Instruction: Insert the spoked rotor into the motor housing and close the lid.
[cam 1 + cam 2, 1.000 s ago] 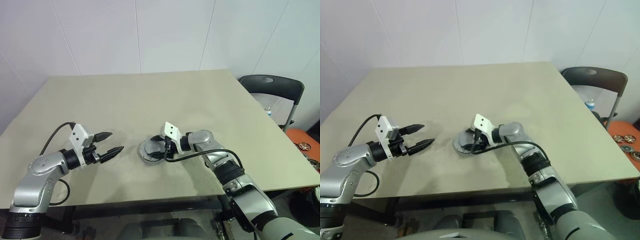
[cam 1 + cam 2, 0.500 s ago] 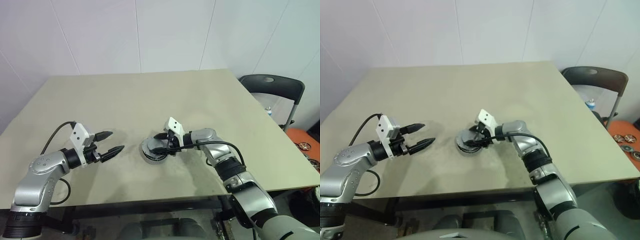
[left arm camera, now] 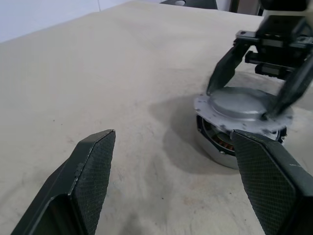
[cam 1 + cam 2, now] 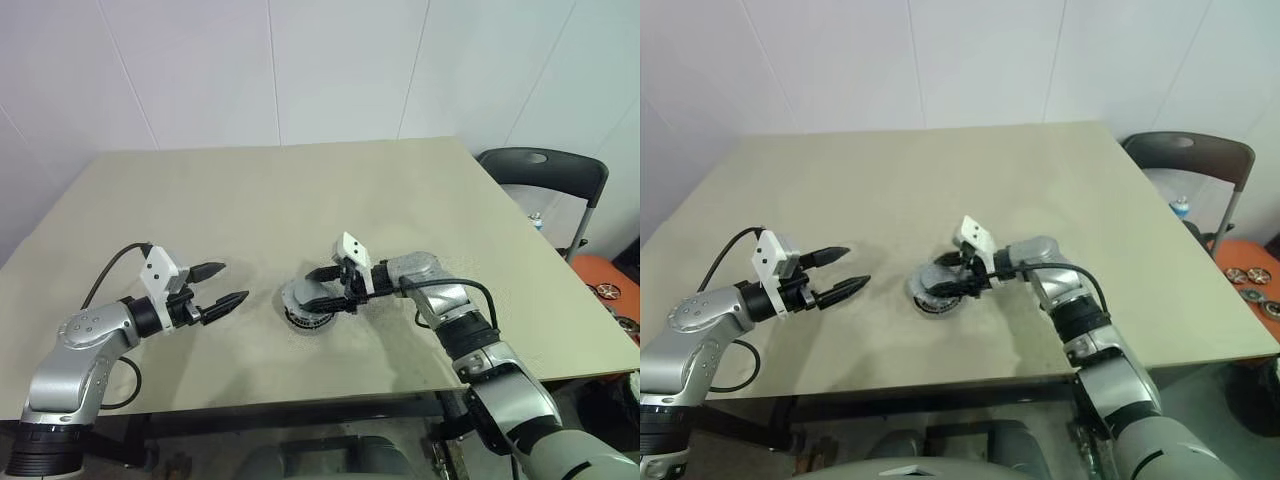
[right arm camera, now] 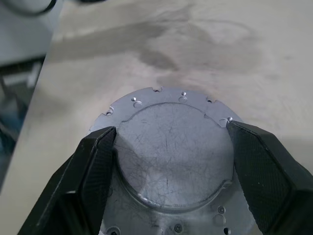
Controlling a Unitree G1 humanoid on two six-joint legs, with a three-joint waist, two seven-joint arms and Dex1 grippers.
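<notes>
Right hand [image 4: 330,287] spread wide, gripping lid's raised centre above motor housing [image 3: 220,144].

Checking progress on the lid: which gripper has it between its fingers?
The right gripper: its fingers straddle the lid over the motor housing. The left gripper is open, apart.

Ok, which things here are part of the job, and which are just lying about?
Part of the job: the lid, held by its raised centre by the right gripper; the motor housing under it; the left gripper, open, off to the side.

Lying about: the chair beside the table; the orange tray past it.
</notes>
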